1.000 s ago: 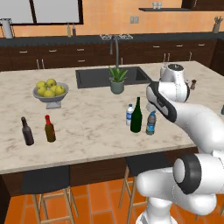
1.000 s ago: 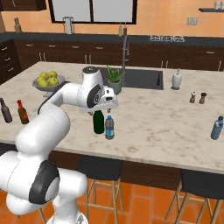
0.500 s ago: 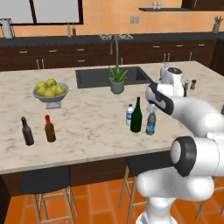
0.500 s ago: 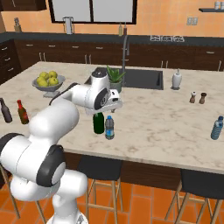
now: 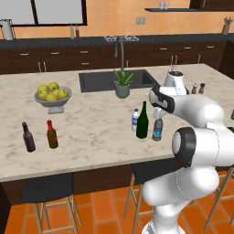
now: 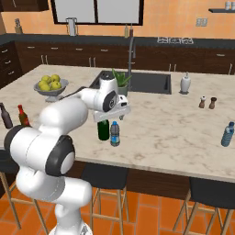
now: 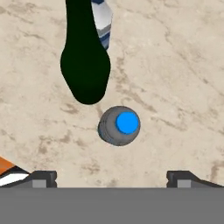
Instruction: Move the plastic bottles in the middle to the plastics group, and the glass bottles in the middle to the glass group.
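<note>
Three bottles stand together mid-counter. The tall dark green glass bottle (image 5: 142, 121) (image 6: 103, 130) (image 7: 85, 57) has the white plastic bottle (image 5: 135, 119) (image 7: 103, 19) beside it and the bluer plastic bottle (image 5: 157, 130) (image 6: 114, 134) on its other side. My gripper (image 5: 158, 114) (image 6: 112, 120) (image 7: 111, 179) hangs open just above the bluer bottle, pointing straight down at its blue cap (image 7: 127, 123). Nothing is between the fingertips (image 7: 41, 178). The glass group, a blackish bottle (image 5: 28, 137) (image 6: 5, 115) and a red-capped brown bottle (image 5: 51, 135) (image 6: 22, 115), stands far down the counter.
Another clear-blue bottle (image 6: 227, 134) stands alone at the opposite end of the counter. A bowl of yellow fruit (image 5: 52, 96) (image 6: 50, 85), a potted plant (image 5: 122, 84), the sink (image 5: 96, 80), a soap dispenser (image 6: 185, 84) and two shakers (image 6: 207, 102) lie further back.
The arm has folded in closer to the base and the hand has shifted slightly over the bluer bottle. The jaws stay open. No bottle has moved.
</note>
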Available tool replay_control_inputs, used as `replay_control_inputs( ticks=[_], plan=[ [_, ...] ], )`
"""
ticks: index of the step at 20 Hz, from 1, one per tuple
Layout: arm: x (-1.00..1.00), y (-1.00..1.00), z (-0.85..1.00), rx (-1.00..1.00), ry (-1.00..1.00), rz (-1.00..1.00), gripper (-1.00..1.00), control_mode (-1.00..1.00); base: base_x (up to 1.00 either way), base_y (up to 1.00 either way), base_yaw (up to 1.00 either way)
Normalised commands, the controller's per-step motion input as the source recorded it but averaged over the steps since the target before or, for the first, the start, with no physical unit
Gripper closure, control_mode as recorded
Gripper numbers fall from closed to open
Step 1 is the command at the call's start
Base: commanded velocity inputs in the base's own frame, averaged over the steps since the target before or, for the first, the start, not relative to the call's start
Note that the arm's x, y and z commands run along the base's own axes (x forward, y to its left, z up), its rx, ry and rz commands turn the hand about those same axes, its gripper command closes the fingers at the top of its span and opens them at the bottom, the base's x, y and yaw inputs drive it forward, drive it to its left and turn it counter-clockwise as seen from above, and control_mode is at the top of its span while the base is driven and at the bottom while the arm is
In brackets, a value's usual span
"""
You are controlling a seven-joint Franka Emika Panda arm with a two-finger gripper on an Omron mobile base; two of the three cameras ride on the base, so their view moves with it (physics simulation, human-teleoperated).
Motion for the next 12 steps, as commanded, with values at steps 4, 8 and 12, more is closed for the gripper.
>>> replay_control_inputs(
  ticks=[4,8,12],
  plan=[
    [0.02,0.0,-0.33,0.02,0.0,0.0,-1.0,-1.0,0.0,0.0,0.0],
    [0.13,0.0,-0.36,0.01,0.0,0.0,-1.0,-1.0,0.0,0.0,0.0],
    [0.27,0.0,-0.26,0.0,0.0,0.03,-1.0,-1.0,0.0,0.0,0.0]
  ],
)
